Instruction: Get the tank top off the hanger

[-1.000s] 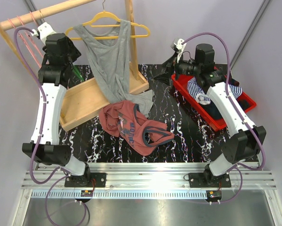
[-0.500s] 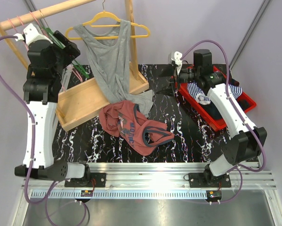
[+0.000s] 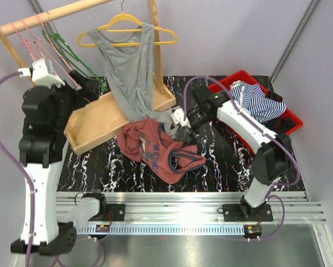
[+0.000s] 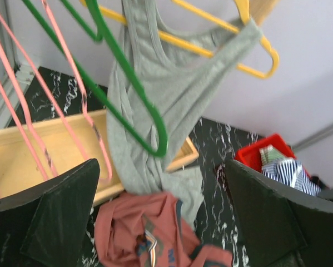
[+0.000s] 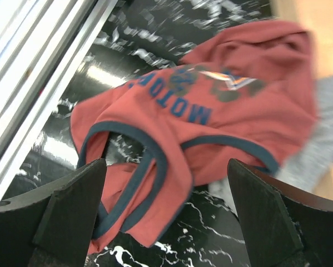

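Tank top: your grey tank top [image 3: 130, 78] hangs on the yellow hanger [image 3: 115, 22] in the upper middle of the top view. Its hem trails down over the edge of the wooden tray [image 3: 99, 119] to the table [image 3: 222, 161].
Hanger: it hangs from the wooden rail [image 3: 55, 14], with a strap looped over its right end in the left wrist view.
Left gripper: your left gripper [image 4: 160, 164] sits at the left of the top view, near the pink hangers [image 4: 21, 89] and the green hanger [image 4: 133, 83]. Its fingers stand wide apart with nothing between them, and it points toward the grey top.
Right gripper: your right gripper [image 5: 166, 161] is at the centre of the top view, above the red tank top [image 5: 210, 111] lying crumpled on the table. Its fingers are spread wide and grip nothing.
Red bin: the red bin [image 3: 288, 119] at the upper right holds a striped cloth [image 3: 255, 100].
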Controlling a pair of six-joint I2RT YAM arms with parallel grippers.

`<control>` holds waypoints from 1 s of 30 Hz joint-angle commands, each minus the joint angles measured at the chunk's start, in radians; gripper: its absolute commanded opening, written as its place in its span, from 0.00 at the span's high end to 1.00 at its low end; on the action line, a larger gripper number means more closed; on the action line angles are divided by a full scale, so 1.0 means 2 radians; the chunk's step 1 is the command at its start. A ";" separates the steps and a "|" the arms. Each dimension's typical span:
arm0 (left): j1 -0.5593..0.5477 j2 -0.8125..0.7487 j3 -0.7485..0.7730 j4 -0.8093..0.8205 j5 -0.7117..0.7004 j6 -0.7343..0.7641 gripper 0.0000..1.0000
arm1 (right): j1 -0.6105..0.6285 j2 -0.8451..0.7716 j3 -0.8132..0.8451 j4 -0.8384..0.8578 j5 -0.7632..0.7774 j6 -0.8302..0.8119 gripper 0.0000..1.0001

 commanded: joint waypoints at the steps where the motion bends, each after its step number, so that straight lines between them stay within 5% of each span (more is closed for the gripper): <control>1: 0.002 -0.069 -0.047 0.062 0.057 0.033 0.01 | 0.031 0.007 -0.024 0.000 0.073 -0.092 0.02; 16: 0.002 -0.223 -0.185 0.060 0.058 0.038 0.01 | 0.132 0.092 -0.139 0.219 0.214 -0.051 0.10; 20: 0.002 -0.236 -0.200 0.065 0.055 0.040 0.01 | 0.141 0.097 -0.130 0.224 0.211 0.002 0.35; 25: 0.002 -0.237 -0.209 0.071 0.061 0.051 0.01 | 0.139 0.040 -0.141 0.225 0.186 0.049 0.91; 27: 0.002 -0.238 -0.213 0.076 0.066 0.053 0.01 | 0.129 -0.001 -0.147 0.228 0.173 0.072 1.00; 30: 0.002 -0.240 -0.220 0.096 0.076 0.056 0.01 | 0.108 -0.051 -0.140 0.202 0.138 0.112 1.00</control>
